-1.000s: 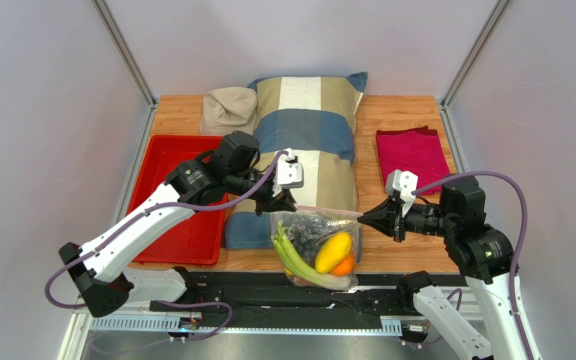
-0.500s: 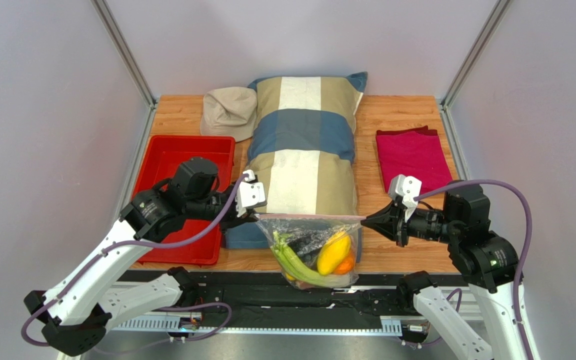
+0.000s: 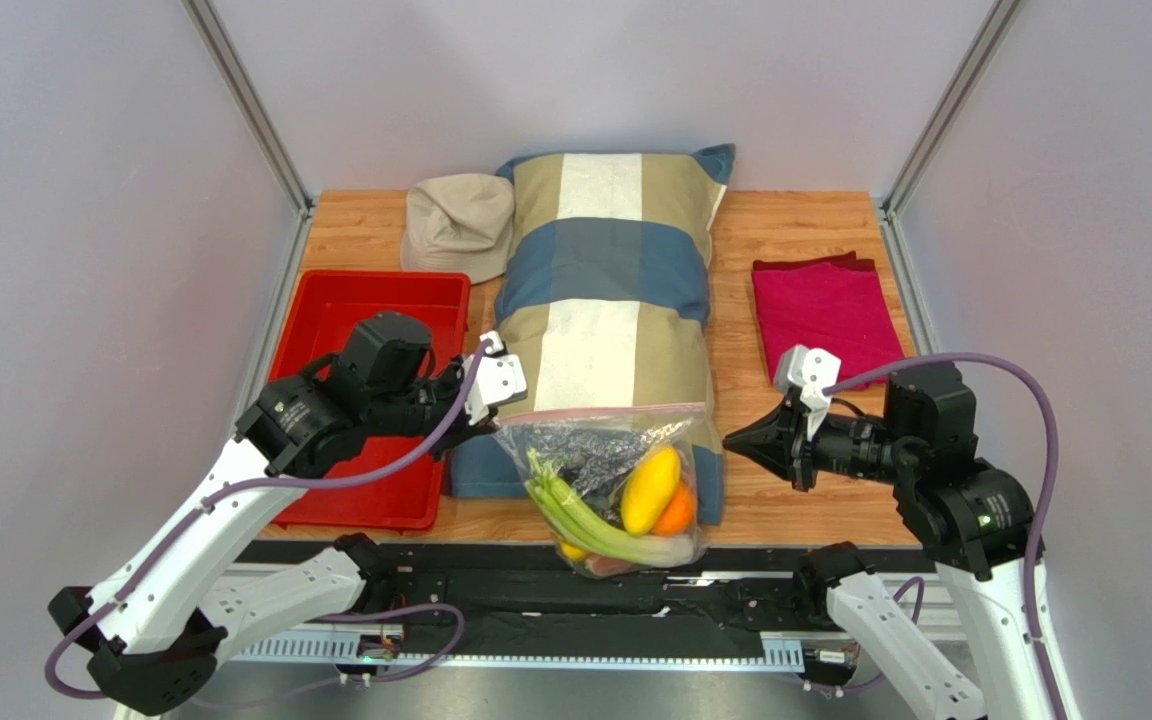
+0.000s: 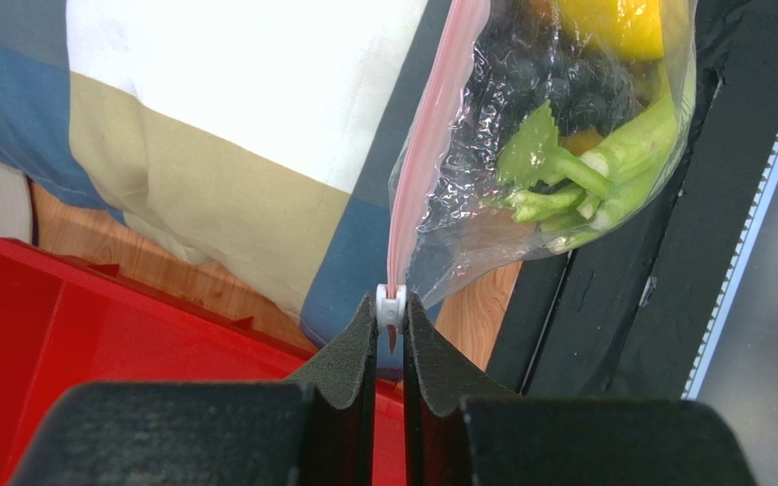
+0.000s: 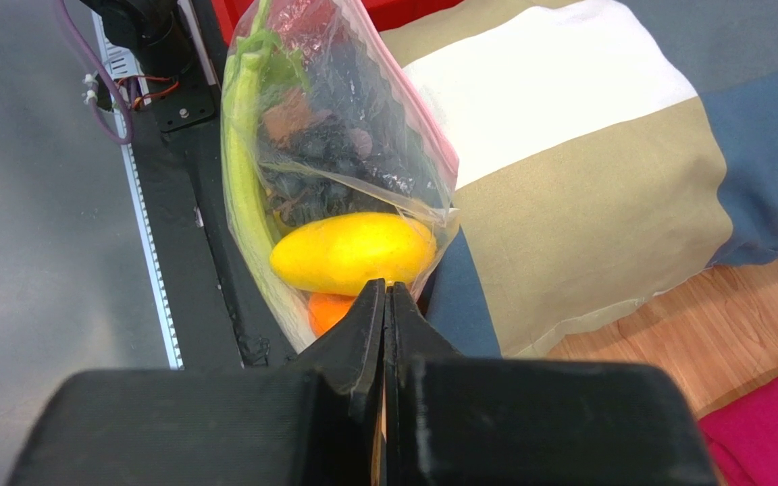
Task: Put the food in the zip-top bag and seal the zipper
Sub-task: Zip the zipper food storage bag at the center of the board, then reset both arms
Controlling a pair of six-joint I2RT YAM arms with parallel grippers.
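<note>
Shifted leftward, the floppy bag (image 3: 597, 450) of food (image 3: 650, 488) rests on its base, its firmer zipper (image 4: 420, 172) held by the clamped left pincer (image 4: 391, 314); right pincer (image 5: 385, 294) closed, seemingly empty.

We see a wooden table (image 3: 800, 225) with a big striped pillow (image 3: 612, 300) lying along its middle. To the pillow's left a red tray (image 3: 319, 308) sits on the wood. A beige cloth hat (image 3: 458, 222) rests against the pillow's far left corner. To the pillow's right, apart from it, lies a folded magenta cloth (image 3: 826, 308).
</note>
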